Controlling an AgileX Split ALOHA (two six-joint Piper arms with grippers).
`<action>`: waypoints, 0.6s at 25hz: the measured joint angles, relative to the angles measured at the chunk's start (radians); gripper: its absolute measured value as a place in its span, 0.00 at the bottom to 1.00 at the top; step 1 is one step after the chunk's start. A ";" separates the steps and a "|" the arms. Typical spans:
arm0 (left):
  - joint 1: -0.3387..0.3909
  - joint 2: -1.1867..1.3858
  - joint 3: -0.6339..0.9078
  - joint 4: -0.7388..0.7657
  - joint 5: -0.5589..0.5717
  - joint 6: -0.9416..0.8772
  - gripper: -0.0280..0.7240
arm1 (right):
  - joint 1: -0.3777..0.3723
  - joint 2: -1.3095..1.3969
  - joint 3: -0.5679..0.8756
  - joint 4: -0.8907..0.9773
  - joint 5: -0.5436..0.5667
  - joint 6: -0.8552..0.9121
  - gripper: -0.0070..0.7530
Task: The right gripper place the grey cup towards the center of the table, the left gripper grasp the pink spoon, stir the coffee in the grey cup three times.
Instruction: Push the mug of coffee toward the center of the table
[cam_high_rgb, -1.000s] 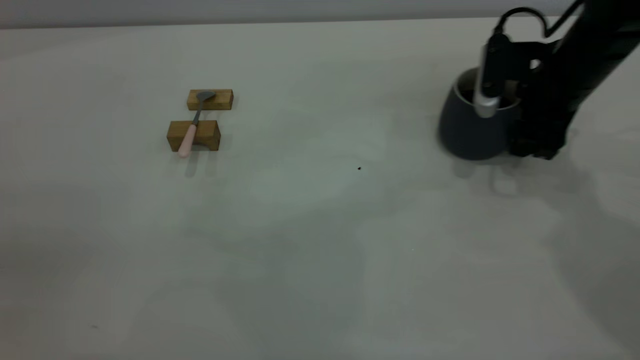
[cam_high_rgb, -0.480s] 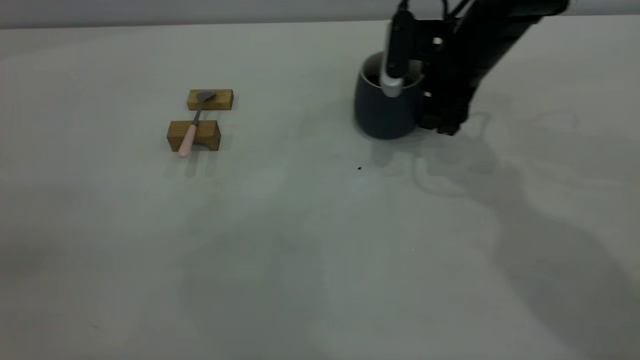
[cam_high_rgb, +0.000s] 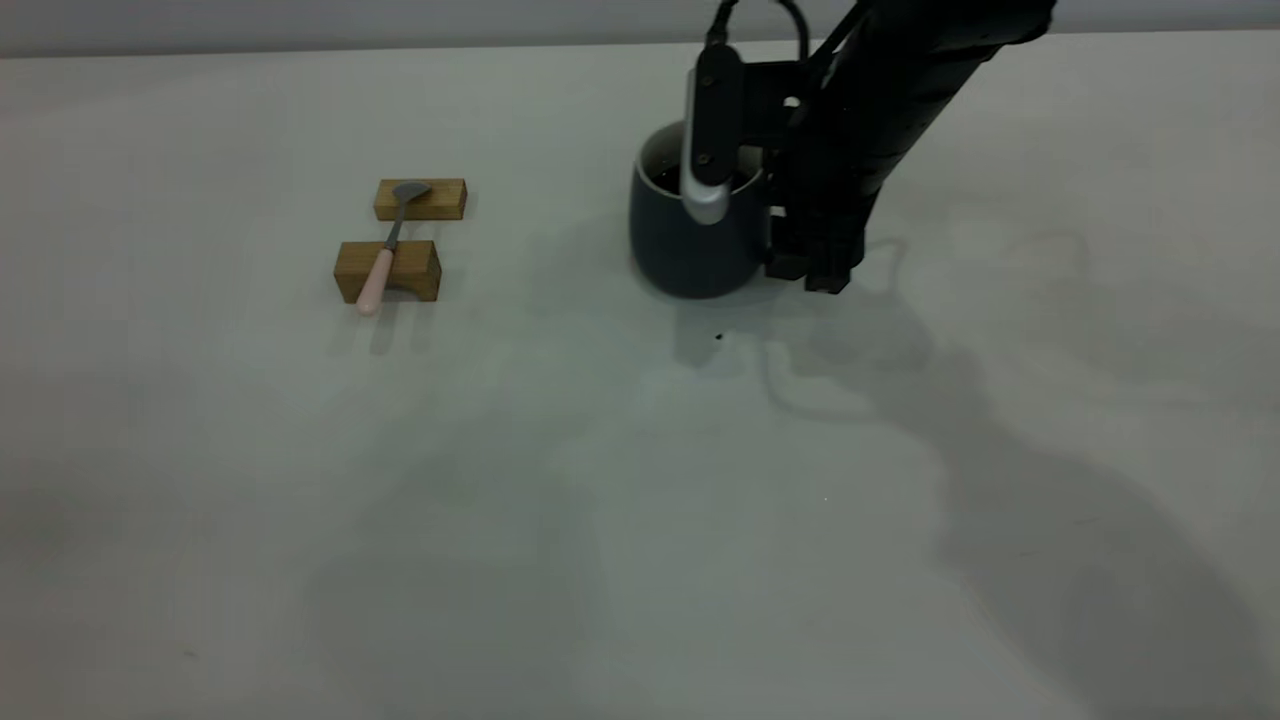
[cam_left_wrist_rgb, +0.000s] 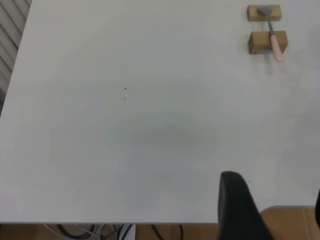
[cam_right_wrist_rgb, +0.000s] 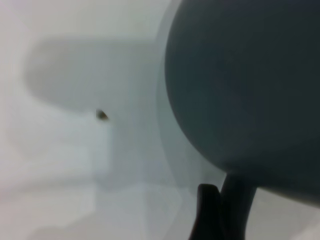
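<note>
We log the right gripper (cam_high_rgb: 735, 190) clamped on the grey cup (cam_high_rgb: 690, 245), coffee (cam_high_rgb: 668, 180) inside. Well off to its side, the pink spoon (cam_high_rgb: 378, 272) lies across two wooden blocks (cam_high_rgb: 388, 270). Left gripper (cam_left_wrist_rgb: 235, 200): part open; no writing seen.

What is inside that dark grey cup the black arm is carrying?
Dark liquid, the coffee, shows inside the grey cup below its white inner wall. The right pincer crosses the rim and covers part of the opening, so how full it is stays hidden.
</note>
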 joint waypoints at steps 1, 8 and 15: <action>0.000 0.000 0.000 0.000 0.000 0.000 0.63 | 0.007 0.000 -0.002 0.000 0.002 0.000 0.77; 0.000 0.000 0.000 0.000 0.000 0.000 0.63 | 0.032 0.001 -0.005 0.001 0.013 0.000 0.77; 0.000 0.000 0.000 0.000 0.000 0.000 0.63 | -0.021 -0.091 -0.005 0.118 0.255 0.051 0.77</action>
